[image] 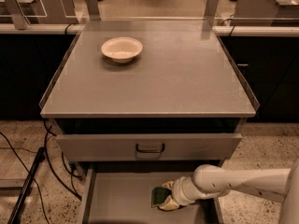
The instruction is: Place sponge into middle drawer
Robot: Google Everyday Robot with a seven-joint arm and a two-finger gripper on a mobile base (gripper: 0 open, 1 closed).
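Observation:
The sponge (160, 196), pale yellow with a dark green face, is inside the open drawer (119, 202), the shallow grey drawer at the bottom of the cabinet. My gripper (169, 198) reaches in from the right on a white arm and is opening around the sponge, which is just above or on the drawer floor, right of centre. Part of the sponge is hidden by the gripper.
Above it, a drawer with a dark loop handle (150, 148) stands slightly pulled out. A round cream bowl (121, 49) sits on the grey cabinet top (187, 78). Black cables (28, 171) lie on the speckled floor at left.

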